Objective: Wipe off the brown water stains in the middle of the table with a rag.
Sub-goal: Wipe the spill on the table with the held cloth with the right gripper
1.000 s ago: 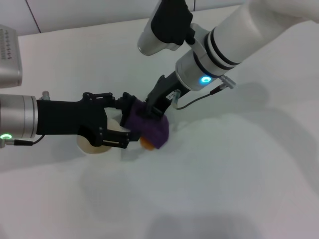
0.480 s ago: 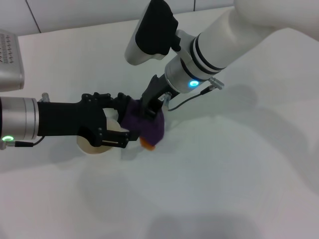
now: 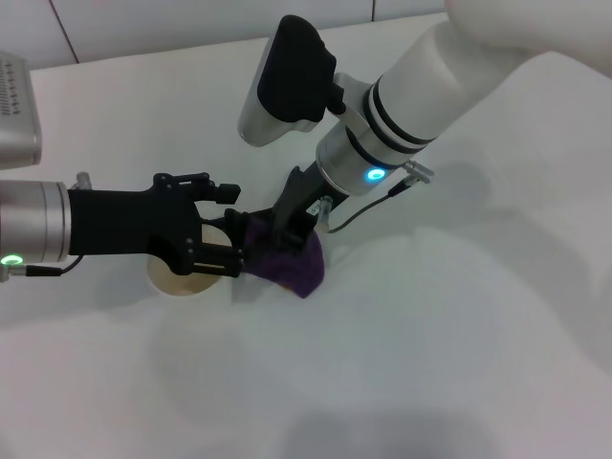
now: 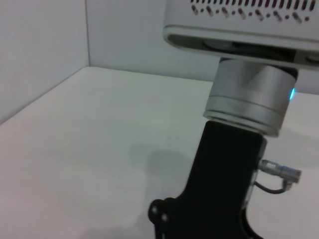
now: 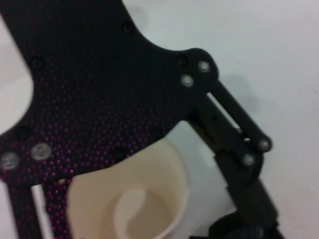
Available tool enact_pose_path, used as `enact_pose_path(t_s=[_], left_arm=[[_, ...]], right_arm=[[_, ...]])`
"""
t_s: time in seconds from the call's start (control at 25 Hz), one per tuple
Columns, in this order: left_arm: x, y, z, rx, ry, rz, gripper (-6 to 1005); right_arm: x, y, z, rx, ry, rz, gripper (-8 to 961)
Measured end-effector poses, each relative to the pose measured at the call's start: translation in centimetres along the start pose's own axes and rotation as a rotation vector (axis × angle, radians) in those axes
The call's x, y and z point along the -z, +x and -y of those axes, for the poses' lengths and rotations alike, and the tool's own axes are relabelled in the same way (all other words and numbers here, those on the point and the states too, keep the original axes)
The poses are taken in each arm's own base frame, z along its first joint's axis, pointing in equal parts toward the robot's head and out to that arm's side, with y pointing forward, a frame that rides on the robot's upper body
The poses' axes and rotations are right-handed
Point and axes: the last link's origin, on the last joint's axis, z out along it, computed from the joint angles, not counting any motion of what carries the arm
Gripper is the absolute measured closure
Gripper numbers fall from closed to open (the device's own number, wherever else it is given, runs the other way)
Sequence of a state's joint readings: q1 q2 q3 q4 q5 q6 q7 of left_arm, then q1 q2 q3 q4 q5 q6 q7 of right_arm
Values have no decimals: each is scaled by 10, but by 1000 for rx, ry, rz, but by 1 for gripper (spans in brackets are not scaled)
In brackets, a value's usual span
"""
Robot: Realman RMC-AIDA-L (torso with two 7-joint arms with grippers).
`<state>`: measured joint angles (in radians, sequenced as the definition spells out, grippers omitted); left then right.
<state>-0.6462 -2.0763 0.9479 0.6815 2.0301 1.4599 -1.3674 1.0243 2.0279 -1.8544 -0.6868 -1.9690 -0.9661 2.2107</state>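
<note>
The purple rag (image 3: 295, 264) lies pressed on the white table (image 3: 459, 335) in the head view. My right gripper (image 3: 288, 232) comes down from the upper right and is shut on the rag's top. The brown water stains are hidden; the rag covers the place beside the cup. My left gripper (image 3: 229, 231) reaches in from the left, open, with its black fingers (image 3: 218, 190) spread over the cup and their tips close to the rag's left edge.
A white paper cup (image 3: 178, 277) with a brownish inside stands under the left gripper, just left of the rag; it also shows below black gripper links as the cup (image 5: 149, 194). A grey device (image 3: 17, 105) sits at the far left.
The right gripper has pushed the rag down and slightly right over the orange-brown stain, which showed at the rag's lower edge before. The left gripper has shifted a little.
</note>
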Motion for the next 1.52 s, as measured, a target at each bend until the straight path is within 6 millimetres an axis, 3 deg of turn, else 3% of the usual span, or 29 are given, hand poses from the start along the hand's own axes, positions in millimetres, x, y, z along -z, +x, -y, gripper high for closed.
enact_pose_path(t_s=[0.72, 1.52], left_arm=[[-1, -1, -1, 7, 0, -9, 119], [-2, 1, -2, 2, -7, -7, 119]], right_arm=[[-4, -1, 29, 10, 198, 66, 865], [-10, 1, -14, 122, -15, -43, 866]])
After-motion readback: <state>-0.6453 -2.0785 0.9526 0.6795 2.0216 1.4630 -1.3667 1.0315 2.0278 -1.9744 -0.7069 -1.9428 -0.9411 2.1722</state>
